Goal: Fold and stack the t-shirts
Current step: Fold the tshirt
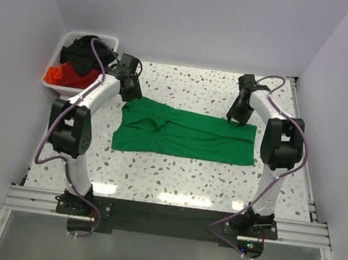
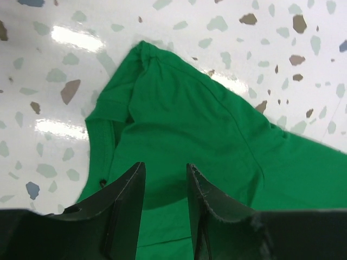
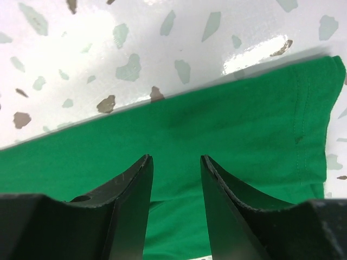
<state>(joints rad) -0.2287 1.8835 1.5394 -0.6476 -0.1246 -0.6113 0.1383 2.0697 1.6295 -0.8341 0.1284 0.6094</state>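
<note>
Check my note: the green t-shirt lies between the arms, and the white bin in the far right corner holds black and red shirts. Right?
No: the white bin sits in the far left corner, as the top external view shows; the rest holds.

A white speckled table lies under the jaws, with bright spots of light on it. Plain pale walls stand past them and at both sides.
</note>
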